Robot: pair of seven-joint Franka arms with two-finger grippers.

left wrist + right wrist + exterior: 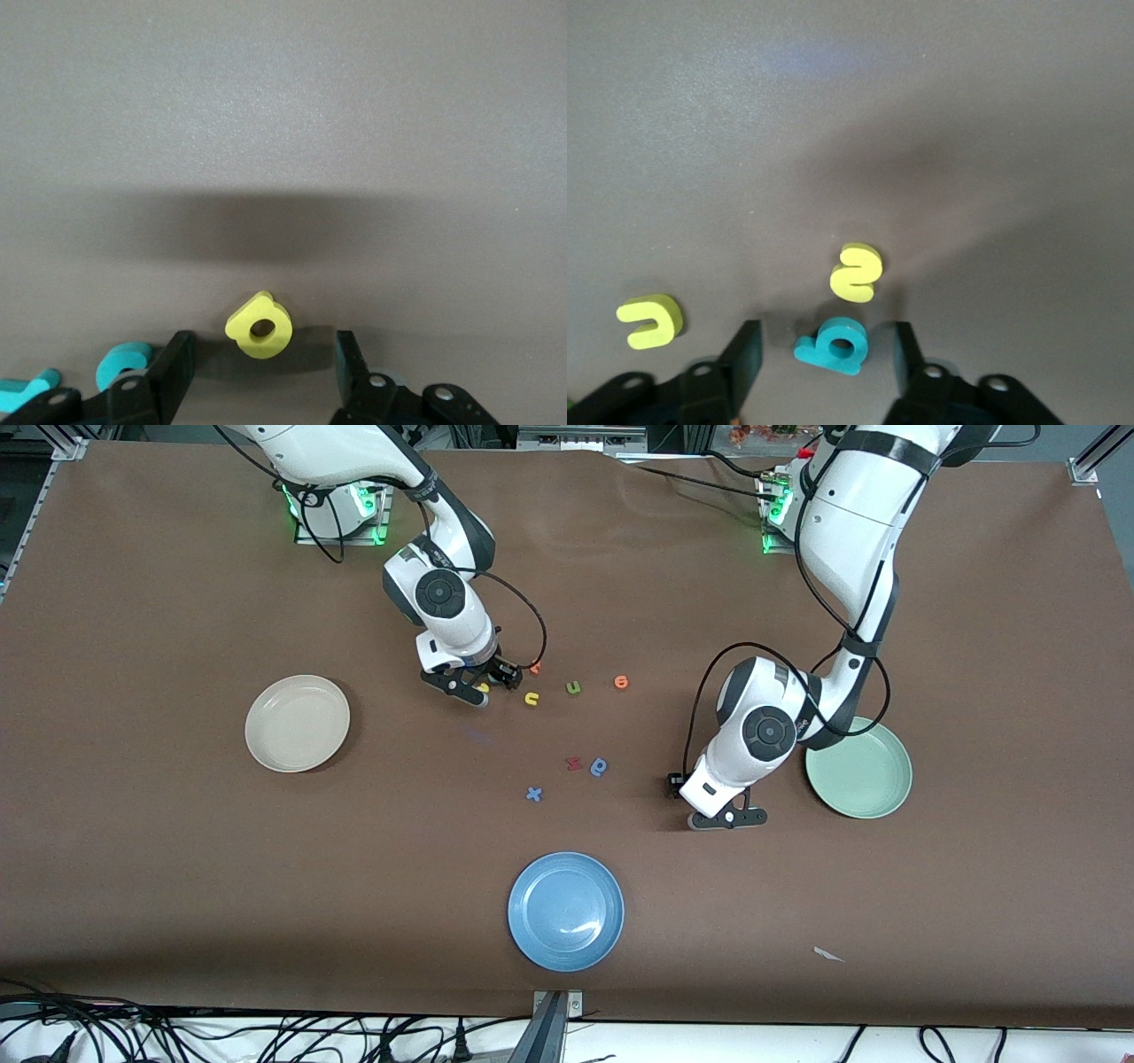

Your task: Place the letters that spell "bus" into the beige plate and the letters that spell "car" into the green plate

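Note:
My left gripper [263, 370] stands open low over the table, beside the green plate [864, 779]. The yellow "a" [260, 326] lies between its fingers, touching neither. Two teal letters, a rounded one [124, 361] and a straighter one [22, 394], lie just outside one finger. In the front view the left gripper [728, 817] hides these letters. My right gripper [826, 354] is open around the teal "b" [837, 345], with a gap on each side. The yellow "s" [857, 271] lies just past it and the yellow "u" [648, 320] off to one side. The beige plate [297, 722] holds nothing.
A green "u" [573, 687] and two orange letters [621, 682] lie near the right gripper [483, 684]. A dark red letter [573, 763], a blue rounded letter [600, 766] and a blue "x" [533, 794] lie mid-table. The blue plate [565, 911] sits nearest the front camera.

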